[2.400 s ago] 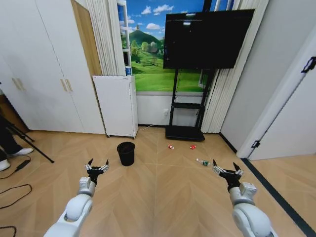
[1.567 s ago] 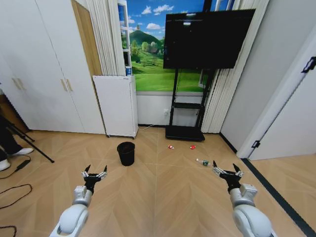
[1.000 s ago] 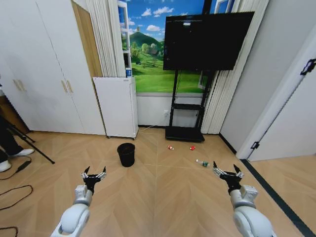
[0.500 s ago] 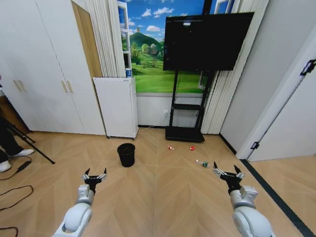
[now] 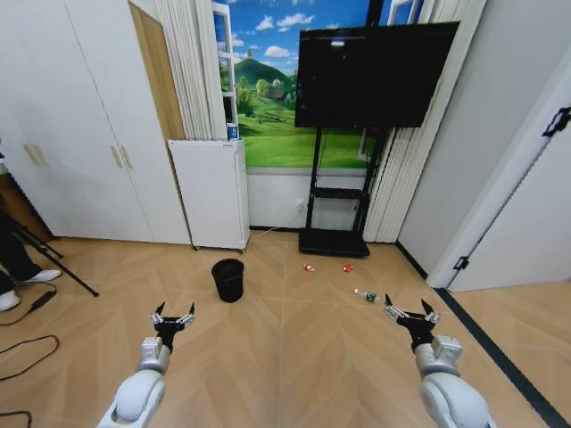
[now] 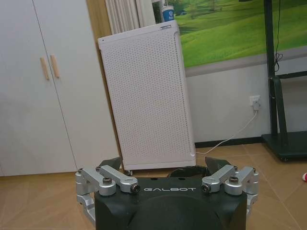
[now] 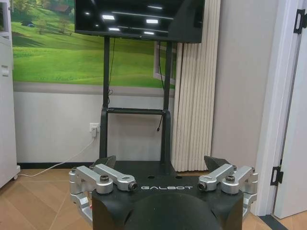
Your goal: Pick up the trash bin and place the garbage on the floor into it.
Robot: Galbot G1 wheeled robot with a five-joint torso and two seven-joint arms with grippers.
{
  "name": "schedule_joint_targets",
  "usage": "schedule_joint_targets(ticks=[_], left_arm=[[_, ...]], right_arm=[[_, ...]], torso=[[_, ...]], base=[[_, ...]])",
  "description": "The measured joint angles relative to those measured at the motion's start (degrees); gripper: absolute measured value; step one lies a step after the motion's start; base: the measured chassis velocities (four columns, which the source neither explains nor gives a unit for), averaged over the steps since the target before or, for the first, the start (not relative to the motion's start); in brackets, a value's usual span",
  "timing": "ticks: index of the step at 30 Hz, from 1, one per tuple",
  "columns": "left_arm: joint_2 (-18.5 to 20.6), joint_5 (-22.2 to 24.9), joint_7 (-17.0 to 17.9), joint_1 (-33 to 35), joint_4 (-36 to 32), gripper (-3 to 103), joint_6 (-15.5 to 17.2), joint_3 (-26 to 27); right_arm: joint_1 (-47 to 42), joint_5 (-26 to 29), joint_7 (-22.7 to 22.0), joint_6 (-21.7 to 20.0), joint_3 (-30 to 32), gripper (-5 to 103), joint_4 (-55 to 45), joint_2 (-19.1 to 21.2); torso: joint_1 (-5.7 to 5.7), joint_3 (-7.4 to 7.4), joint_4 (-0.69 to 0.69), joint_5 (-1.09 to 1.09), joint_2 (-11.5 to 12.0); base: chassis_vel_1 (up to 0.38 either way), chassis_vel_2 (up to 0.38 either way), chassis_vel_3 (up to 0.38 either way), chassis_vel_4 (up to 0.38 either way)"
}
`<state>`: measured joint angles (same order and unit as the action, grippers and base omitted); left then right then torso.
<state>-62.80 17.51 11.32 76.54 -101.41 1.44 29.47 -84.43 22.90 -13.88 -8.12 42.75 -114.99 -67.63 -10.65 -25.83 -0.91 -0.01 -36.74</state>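
Head view looks down a room with a wooden floor, both arms reaching forward low at the near edge. The left gripper point(image 5: 174, 315) hangs over bare floor with its fingers spread wide and nothing between them. The right gripper point(image 5: 409, 313) is held at about the same height on the other side, its fingers likewise wide apart and empty.

The trash bin point(image 5: 228, 279), a small black round basket, stands upright on the floor ahead of the left gripper and a little toward the robot's right of it, well apart from the fingertips. In the left wrist view a sliver of the bin's dark rim point(image 6: 184, 171) shows just past the gripper body, between the spread fingers point(image 6: 106, 165).

The garbage lies farther out. A small clear bottle with a green label point(image 5: 364, 295) rests on its side near the right gripper, just ahead of it and slightly to its left. Two tiny red-and-white scraps sit beyond, one point(image 5: 308, 266) and another point(image 5: 347, 267), near the foot of a black TV stand point(image 5: 335, 239).

A tall white perforated appliance point(image 5: 212, 189) stands against the wall behind the bin, white cupboards point(image 5: 80, 125) to its left. The right wrist view faces the stand and pleated curtain point(image 7: 194, 91) over its splayed fingers point(image 7: 217, 164).
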Motion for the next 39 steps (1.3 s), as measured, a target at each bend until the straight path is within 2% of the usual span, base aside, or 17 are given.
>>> schedule_joint_targets(ticks=[1, 3, 4, 7, 20, 33, 39], left_arm=[[0.0, 0.0, 0.0, 0.0, 0.0, 94, 0.0, 0.0], [0.0, 0.0, 0.0, 0.0, 0.0, 96, 0.0, 0.0], [0.0, 0.0, 0.0, 0.0, -0.1, 101, -0.1, 0.1], [0.0, 0.0, 0.0, 0.2, -0.3, 95, -0.2, 0.1], [0.0, 0.1, -1.5, 2.1, -1.3, 99, -1.9, 1.1], [-0.2, 0.0, -1.9, 3.1, -1.8, 97, -2.4, 1.3], [-0.7, -0.7, -2.6, 4.1, -2.1, 97, -3.0, 1.3]], right_arm=[[0.0, 0.1, -0.1, 0.0, 0.0, 100, 0.0, 0.0], [0.1, 0.1, -0.2, 0.0, 0.0, 100, 0.0, 0.0], [0.1, 0.1, -0.2, 0.0, -0.1, 100, 0.0, -0.1], [0.0, 0.2, -0.3, 0.0, -0.1, 100, 0.0, -0.1], [0.2, 0.8, -1.5, 0.0, -0.3, 100, 0.0, -0.3], [0.3, 0.8, -1.6, 0.0, -0.3, 100, 0.1, -0.1], [0.5, 0.6, -1.7, -0.1, -0.6, 100, 0.2, 0.0]], torso=[[0.00, 0.00, 0.00, 0.01, 0.0], [0.00, 0.00, 0.00, 0.00, 0.0], [0.00, 0.01, 0.00, 0.01, 0.0], [-0.01, 0.00, -0.01, 0.00, 0.1], [0.01, 0.03, 0.00, 0.01, 0.1], [0.02, 0.04, -0.01, -0.01, 0.1], [-0.01, 0.03, 0.02, 0.01, 0.1]], base=[[-0.130, 0.113, 0.096, -0.154], [-0.182, 0.169, 0.148, -0.154], [-0.182, 0.213, 0.190, -0.171], [-0.224, 0.217, 0.204, -0.228], [-0.280, 0.287, 0.289, -0.293], [-0.366, 0.366, 0.360, -0.359], [-0.280, 0.222, 0.272, -0.179]])
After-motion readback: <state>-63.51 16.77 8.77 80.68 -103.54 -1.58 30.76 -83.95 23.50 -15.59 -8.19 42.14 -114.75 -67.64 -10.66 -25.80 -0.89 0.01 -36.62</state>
